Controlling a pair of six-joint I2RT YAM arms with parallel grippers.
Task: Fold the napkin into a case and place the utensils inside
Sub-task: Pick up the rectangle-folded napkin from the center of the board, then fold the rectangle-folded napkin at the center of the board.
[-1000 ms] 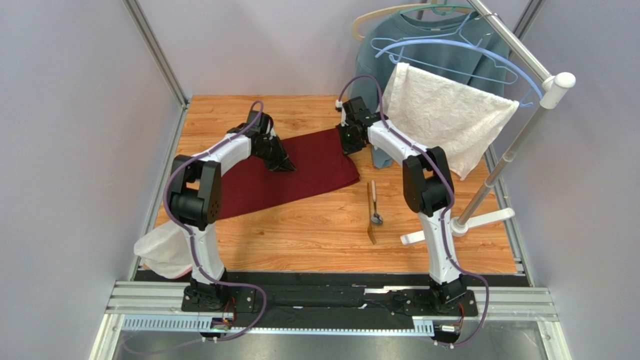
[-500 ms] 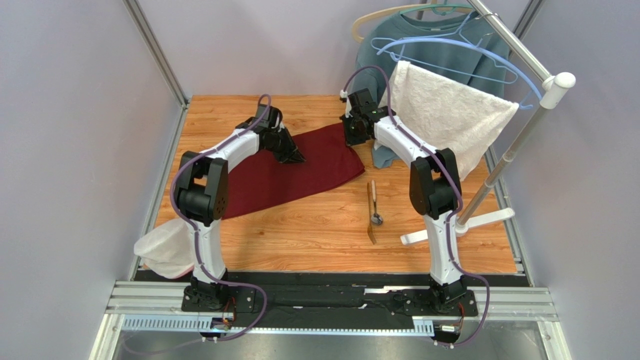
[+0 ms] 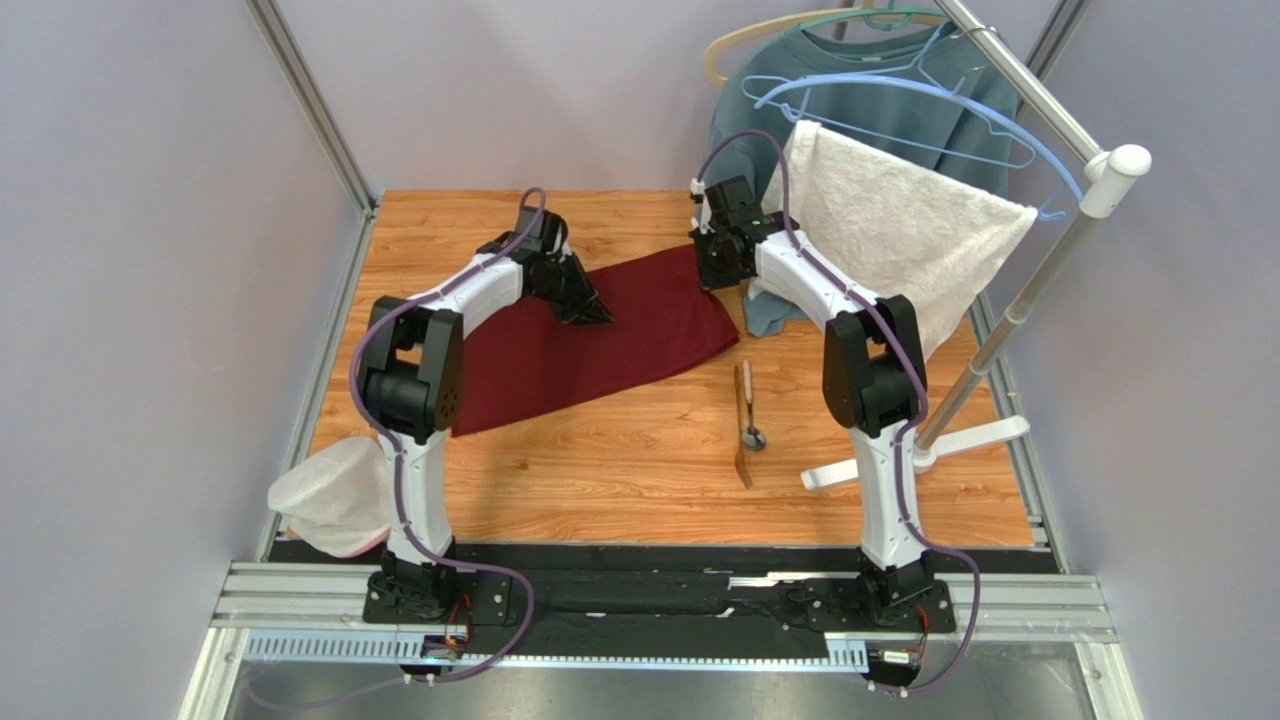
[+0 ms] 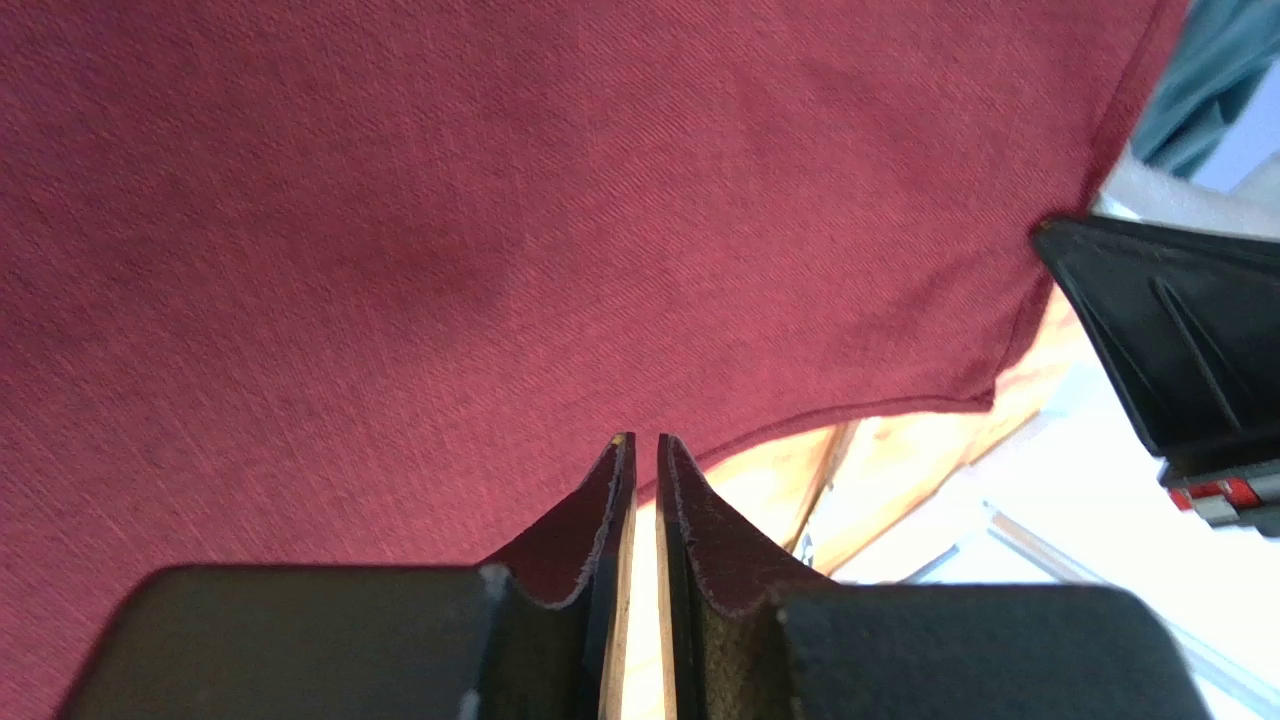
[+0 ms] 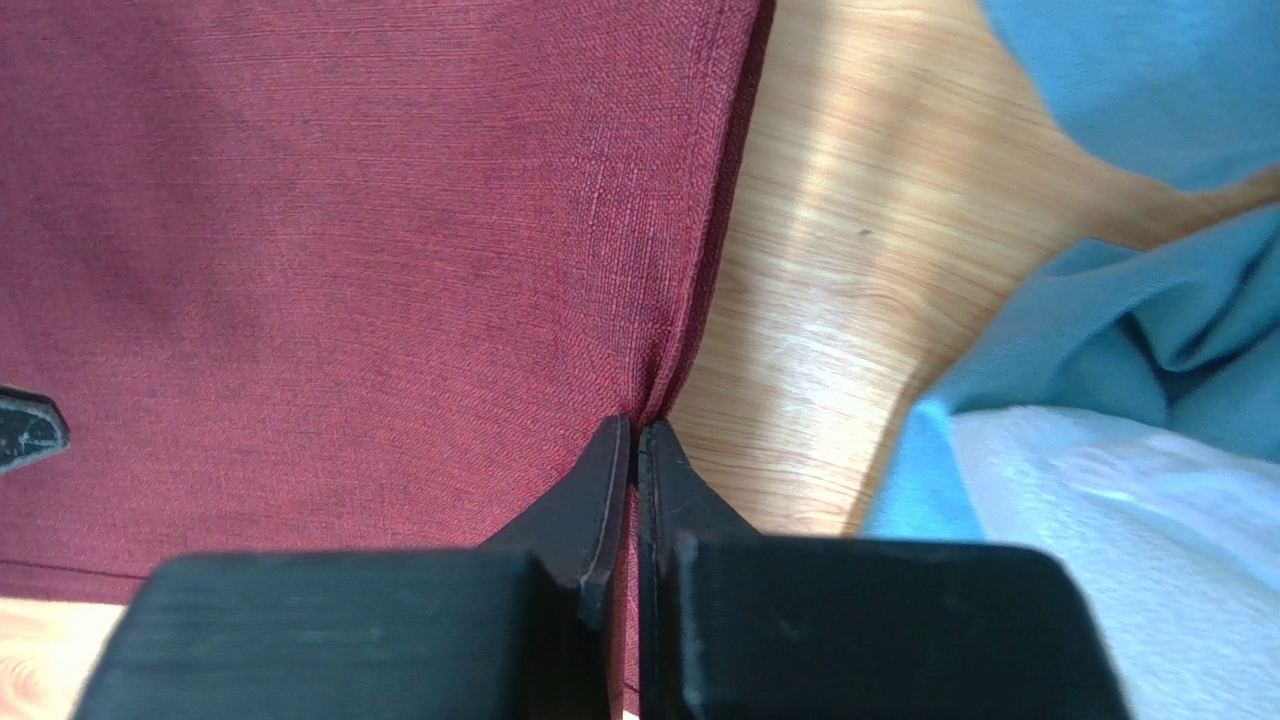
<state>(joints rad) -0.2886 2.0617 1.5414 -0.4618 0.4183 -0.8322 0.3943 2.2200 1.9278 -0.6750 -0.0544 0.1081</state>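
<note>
So the right edge of the napkin (image 3: 601, 353) is being held at one spot. The left gripper (image 4: 639, 450) is closed down to a sliver, but nothing looks to be nipped at its tips. The right gripper (image 5: 634, 435) is clamped tight on the hem near the corner, with the cloth puckered where it's bitten.

Compared to a second ago, both grippers have been shifted away from the bases and a bit toward the right arm's side, and the cloth has been dragged along by the right one. Both grippers have still been moved a little in the last half second, so the pull is probably still going on.

The napkin is spread flat from the fingertips back toward the left arm's base, a wide sheet, nowhere near a narrow case yet. The utensils (image 3: 745, 428) are left untouched, well apart from the right gripper, on its base side. Probably a straightening step before a fold gets made.
</note>
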